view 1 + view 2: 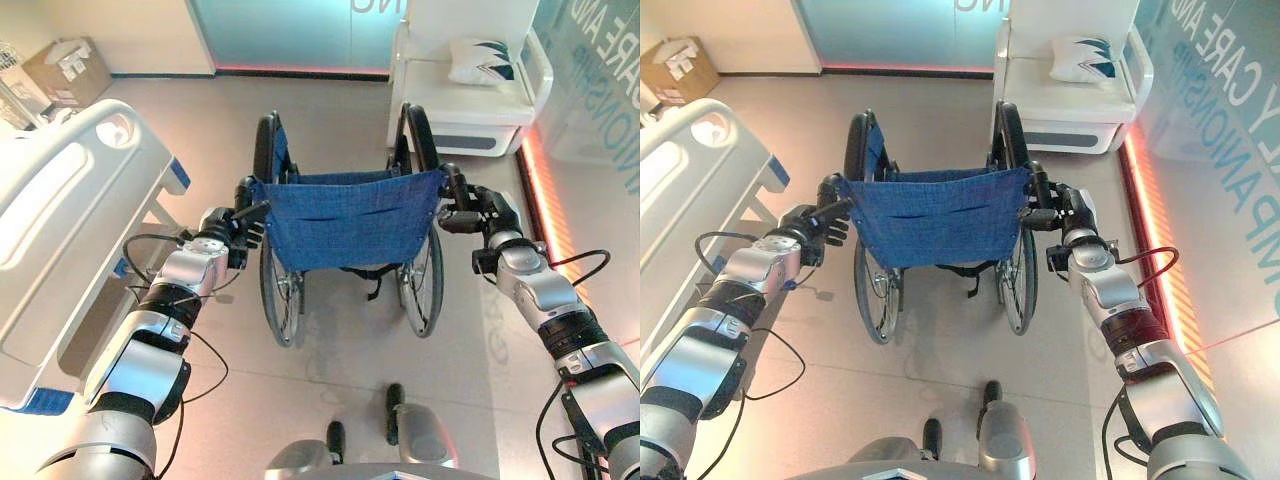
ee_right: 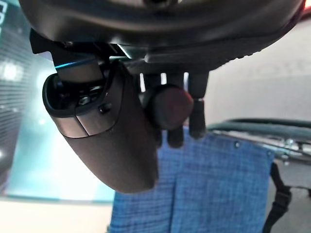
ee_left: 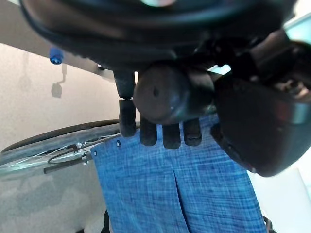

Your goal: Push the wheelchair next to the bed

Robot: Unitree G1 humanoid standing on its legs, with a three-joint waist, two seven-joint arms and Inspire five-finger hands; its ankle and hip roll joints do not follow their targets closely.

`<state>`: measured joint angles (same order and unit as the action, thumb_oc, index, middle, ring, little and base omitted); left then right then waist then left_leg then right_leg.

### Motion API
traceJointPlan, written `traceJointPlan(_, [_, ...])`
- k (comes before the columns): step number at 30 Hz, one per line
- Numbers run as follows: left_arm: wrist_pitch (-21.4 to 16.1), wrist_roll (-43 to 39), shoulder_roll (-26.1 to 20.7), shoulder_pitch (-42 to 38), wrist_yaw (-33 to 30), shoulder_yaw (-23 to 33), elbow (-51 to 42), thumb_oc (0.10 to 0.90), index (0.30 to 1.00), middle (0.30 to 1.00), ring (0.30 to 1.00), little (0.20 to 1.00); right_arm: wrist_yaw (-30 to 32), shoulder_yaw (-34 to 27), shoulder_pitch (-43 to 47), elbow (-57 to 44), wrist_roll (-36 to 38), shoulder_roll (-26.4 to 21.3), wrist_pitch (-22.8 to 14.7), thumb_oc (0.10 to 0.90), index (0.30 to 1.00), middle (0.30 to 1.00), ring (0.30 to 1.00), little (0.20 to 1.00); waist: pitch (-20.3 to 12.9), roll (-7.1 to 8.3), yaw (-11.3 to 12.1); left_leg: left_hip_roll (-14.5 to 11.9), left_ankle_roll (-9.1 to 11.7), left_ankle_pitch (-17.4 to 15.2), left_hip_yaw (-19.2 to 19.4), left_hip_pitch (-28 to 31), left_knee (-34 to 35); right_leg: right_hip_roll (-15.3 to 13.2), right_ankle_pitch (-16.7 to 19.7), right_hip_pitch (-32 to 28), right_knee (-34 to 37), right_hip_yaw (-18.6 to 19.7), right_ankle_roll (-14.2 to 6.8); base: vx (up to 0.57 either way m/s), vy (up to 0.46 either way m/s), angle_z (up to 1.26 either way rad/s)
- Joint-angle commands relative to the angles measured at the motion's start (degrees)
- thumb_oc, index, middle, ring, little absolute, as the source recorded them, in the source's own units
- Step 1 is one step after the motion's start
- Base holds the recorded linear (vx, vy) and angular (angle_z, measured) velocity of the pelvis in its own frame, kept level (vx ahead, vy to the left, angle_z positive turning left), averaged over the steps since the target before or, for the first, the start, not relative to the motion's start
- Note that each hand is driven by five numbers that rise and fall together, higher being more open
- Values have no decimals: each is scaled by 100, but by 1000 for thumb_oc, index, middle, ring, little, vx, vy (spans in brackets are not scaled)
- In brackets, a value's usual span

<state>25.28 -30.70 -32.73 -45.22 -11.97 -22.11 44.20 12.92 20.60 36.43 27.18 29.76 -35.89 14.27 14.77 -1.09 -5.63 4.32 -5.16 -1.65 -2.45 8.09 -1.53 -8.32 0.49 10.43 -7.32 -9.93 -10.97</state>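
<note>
Both of my hands are gripping the wheelchair (image 1: 345,225): my left hand (image 1: 235,225) is curling its fingers (image 3: 165,133) round the left push handle (image 3: 165,94), my right hand (image 1: 478,208) round the right push handle (image 2: 170,107). Beyond my left fingers, the bed (image 1: 70,220) is standing; ahead of my right, an armchair (image 1: 470,95) is holding a cushion (image 1: 485,60).

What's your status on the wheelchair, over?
Both hands, left hand and right hand, shut on the wheelchair push handles. Bed alongside on the left, wheelchair not yet beside it. White armchair ahead, right.
</note>
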Motion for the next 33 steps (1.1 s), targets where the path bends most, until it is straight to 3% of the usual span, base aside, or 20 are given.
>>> traceJointPlan(1, [-537, -114, 308, -399, -51, -249, -3, 400, 300, 300, 300, 300, -771, 294, 1467, 43, -201, -178, -795, 400, 300, 300, 300, 300, -871, 257, -41, 296, 304, -1395, 651, 505, -776, 142, 817, 184, 19, 16, 155, 289, -333, 47])
traceJointPlan(5, [-670, -281, 283, -352, -214, -206, 62, 400, 300, 300, 300, 300, -795, 534, 1701, 101, -165, -141, -716, 400, 300, 300, 300, 300, -982, 170, -94, -48, 710, -746, 760, 374, -1758, 329, 349, -34, -166, 89, 486, 223, -261, 62])
traceJointPlan(6, [-744, -329, 262, -314, -268, -172, 95, 400, 300, 300, 300, 300, -783, 620, 1720, 62, -207, -124, -703, 400, 300, 300, 300, 300, -1011, 171, -116, -206, 912, -283, 899, 171, -2554, 395, 151, -180, -202, 64, 677, 221, -302, 38])
traceJointPlan(8, [-805, -370, 219, -235, -254, -120, 50, 400, 300, 300, 300, 300, -715, 655, 1658, -30, -248, -173, -700, 400, 300, 300, 300, 300, -997, 269, -88, -337, 1073, 195, 994, -391, -3715, 411, -17, -450, -169, 49, 871, 220, -321, 11])
traceJointPlan(10, [-855, -397, 180, -196, -215, -81, 9, 400, 300, 300, 300, 300, -689, 620, 1609, -61, -239, -280, -708, 400, 300, 300, 300, 300, -952, 389, -59, -473, 1135, 313, 1175, -893, -4648, 395, -181, -693, -166, -2, 1018, 183, -244, -11])
traceJointPlan(12, [-931, -345, 183, -170, -128, -25, -6, 400, 300, 300, 300, 300, -645, 560, 1592, -41, -251, -359, -710, 400, 300, 300, 300, 300, -858, 420, 4, -677, 1091, 234, 1302, -1338, -4829, 445, -347, -939, -191, -70, 1096, 204, -167, 12])
traceJointPlan(14, [-1025, -309, 182, -170, -66, 2, 20, 400, 300, 300, 300, 300, -584, 568, 1657, 22, -234, -382, -697, 400, 300, 300, 300, 300, -764, 395, 89, -714, 986, 115, 1375, -1491, -4352, 514, -478, -1100, -238, -80, 1082, 244, -87, 23])
traceJointPlan(16, [-1143, -302, 134, -163, -16, 35, 40, 400, 300, 300, 300, 300, -522, 606, 1791, 125, -247, -349, -651, 400, 300, 300, 300, 300, -699, 383, 191, -784, 897, 155, 1581, -1577, -3452, 582, -613, -1241, -293, -80, 1045, 320, -34, 17])
traceJointPlan(17, [-1232, -326, 75, -128, 32, 77, 63, 400, 300, 300, 300, 300, -488, 649, 1864, 188, -235, -333, -617, 400, 300, 300, 300, 300, -616, 336, 294, -882, 901, 293, 1809, -1606, -2587, 702, -744, -1446, -305, -80, 1027, 359, 21, 21])
traceJointPlan(19, [-1290, -360, 56, -89, 39, 81, 66, 400, 300, 300, 300, 300, -456, 679, 1844, 161, -233, -341, -613, 400, 300, 300, 300, 300, -590, 285, 381, -850, 938, 489, 1884, -1733, -1893, 809, -808, -1620, -268, -72, 1002, 409, 46, 19])
traceJointPlan(20, [-1349, -442, 21, -5, 23, 62, 19, 400, 300, 300, 300, 300, -431, 708, 1733, 87, -263, -383, -646, 400, 300, 300, 300, 300, -600, 204, 514, -805, 1024, 860, 1910, -1922, -917, 946, -895, -1926, -141, -27, 953, 491, 66, 0])
traceJointPlan(22, [-1397, -527, -38, 176, -3, 82, -125, 400, 300, 300, 300, 300, -457, 649, 1468, -37, -256, -485, -739, 400, 300, 300, 300, 300, -653, 181, 650, -840, 1086, 1220, 1971, -2070, 127, 1012, -1004, -2331, 58, 65, 881, 521, 75, -30])
traceJointPlan(24, [-1322, -564, -118, 246, 17, 154, -249, 400, 300, 300, 300, 300, -548, 522, 1265, -88, -296, -550, -796, 400, 300, 300, 300, 300, -711, 191, 740, -853, 1099, 1297, 1898, -2210, 205, 1003, -1122, -2540, 121, 156, 848, 409, 55, -40])
traceJointPlan(29, [-1323, -458, -312, 248, 173, 266, -141, 400, 300, 300, 300, 300, -639, 419, 965, -115, -410, -362, -842, 400, 300, 300, 300, 300, -927, 249, 851, -736, 756, 768, 1925, -2081, -349, 622, -1364, -2657, -219, 27, 612, 394, 80, -39])
traceJointPlan(32, [-1321, -519, -296, 174, 171, 198, -107, 400, 300, 300, 300, 300, -639, 343, 811, -128, -367, -291, -920, 400, 300, 300, 300, 300, -972, 313, 912, -529, 552, 505, 1857, -2028, -523, 290, -982, -2541, -768, -158, 418, 263, 110, -27])
traceJointPlan(33, [-1325, -556, -229, 172, 172, 172, -122, 400, 300, 300, 300, 300, -670, 282, 706, -122, -348, -245, -1000, 400, 300, 300, 300, 300, -993, 332, 959, -356, 442, 391, 1755, -1979, -594, 17, -560, -2382, -1324, -228, 309, 348, 190, -40])
